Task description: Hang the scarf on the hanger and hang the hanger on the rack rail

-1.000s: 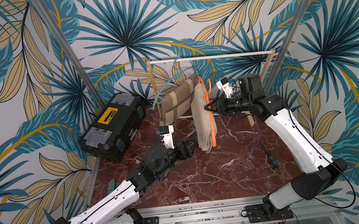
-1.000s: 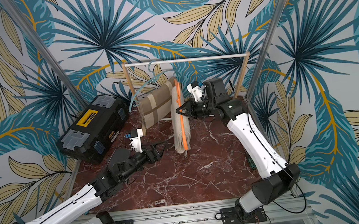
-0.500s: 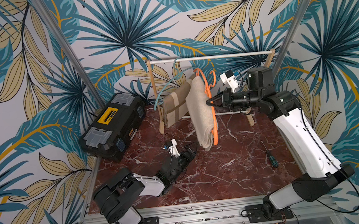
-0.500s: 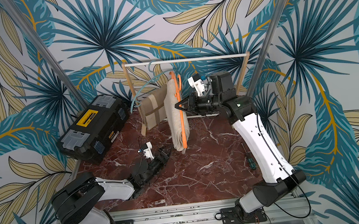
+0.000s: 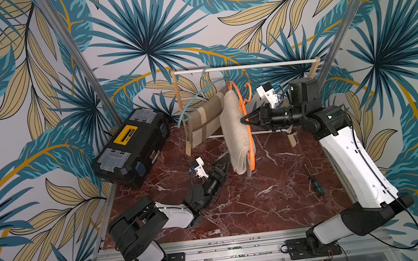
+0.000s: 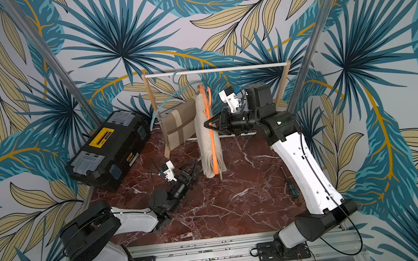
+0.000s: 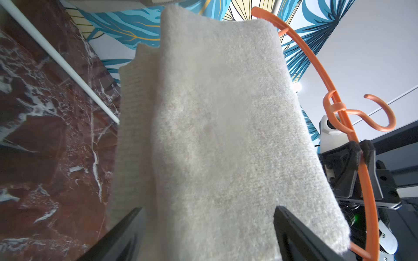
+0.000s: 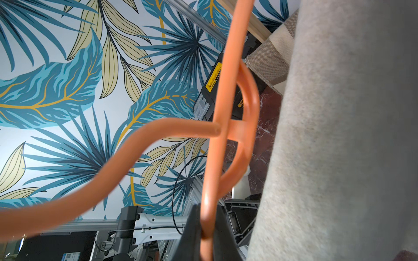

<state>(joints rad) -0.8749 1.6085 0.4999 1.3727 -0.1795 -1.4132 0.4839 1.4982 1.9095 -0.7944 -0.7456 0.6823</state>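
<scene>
White arm shells (image 5: pixel 351 163), black joints (image 5: pixel 367 217)

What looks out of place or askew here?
The orange hanger, scarf draped over it, hangs turned on end in the right gripper, its hook off the rail. A screwdriver lies loose on the table.
</scene>
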